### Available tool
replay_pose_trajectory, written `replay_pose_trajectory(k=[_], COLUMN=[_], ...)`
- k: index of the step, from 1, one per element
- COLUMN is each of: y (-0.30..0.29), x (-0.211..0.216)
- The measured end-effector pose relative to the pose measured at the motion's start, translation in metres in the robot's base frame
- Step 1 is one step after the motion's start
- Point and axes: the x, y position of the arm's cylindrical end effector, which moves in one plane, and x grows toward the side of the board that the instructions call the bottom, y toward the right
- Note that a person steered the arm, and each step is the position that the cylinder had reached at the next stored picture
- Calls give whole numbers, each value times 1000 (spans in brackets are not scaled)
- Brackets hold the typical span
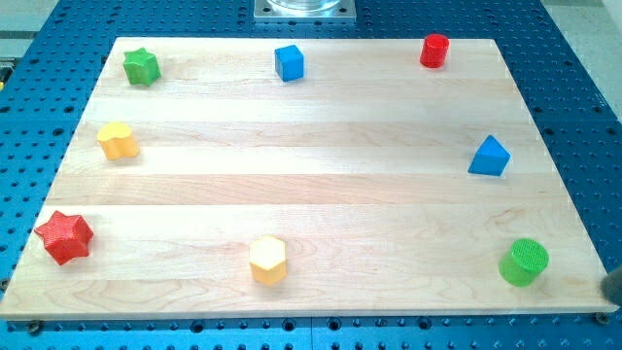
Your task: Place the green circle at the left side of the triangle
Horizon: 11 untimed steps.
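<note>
The green circle [524,262], a short cylinder, stands near the board's bottom right corner. The blue triangle [489,157] sits above it, near the board's right edge, about a hundred pixels higher in the view. A dark blurred shape shows at the view's right edge, just right of the green circle and apart from it. It appears to be my rod, with my tip [612,297] at its lower end; most of it is cut off by the frame.
On the wooden board [311,194] there are also a green star [141,66] top left, a blue cube [289,62] top middle, a red cylinder [434,51] top right, a yellow lobed block [118,141] left, a red star [64,236] bottom left and a yellow hexagon [267,260] bottom middle.
</note>
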Motion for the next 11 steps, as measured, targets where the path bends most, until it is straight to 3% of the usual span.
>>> replay_pose_trajectory(k=[2,3,4,6,8,10,11], y=[-109,-158,-153,-170,-116,-146,-143], x=[-46,-28,-30,-110,-109,-131,-110])
